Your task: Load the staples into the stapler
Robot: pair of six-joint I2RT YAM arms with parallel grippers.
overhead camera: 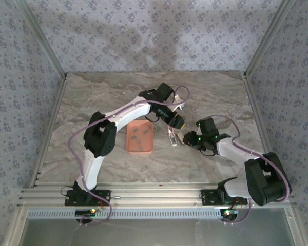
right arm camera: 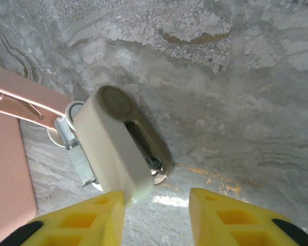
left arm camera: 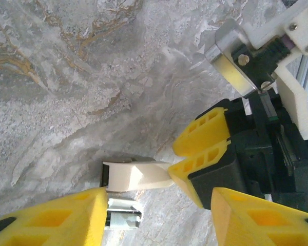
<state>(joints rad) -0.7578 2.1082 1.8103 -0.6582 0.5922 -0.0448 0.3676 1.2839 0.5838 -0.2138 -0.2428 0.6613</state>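
Observation:
A cream mini stapler (overhead camera: 172, 136) lies on the marble table just right of the salmon-pink tray (overhead camera: 131, 146). Several small grey staples (overhead camera: 139, 136) lie in that tray. The stapler's cream lid (left arm camera: 136, 174) is swung up off its metal channel (left arm camera: 122, 215). My left gripper (left arm camera: 159, 205) is open above it, and its left finger (left arm camera: 66, 218) is well clear of the stapler's hinge end. My right gripper (right arm camera: 156, 200) is open too. Its left finger (right arm camera: 92, 220) is right at the tip of the raised lid (right arm camera: 113, 148), and that tip lies between its fingers.
The pink tray (right arm camera: 5, 174) lies close on the left in the right wrist view. The two grippers (overhead camera: 177, 123) (overhead camera: 187, 137) stand nearly touching over the stapler. Patterned walls enclose the table, and a metal rail runs along the near edge (overhead camera: 154, 197).

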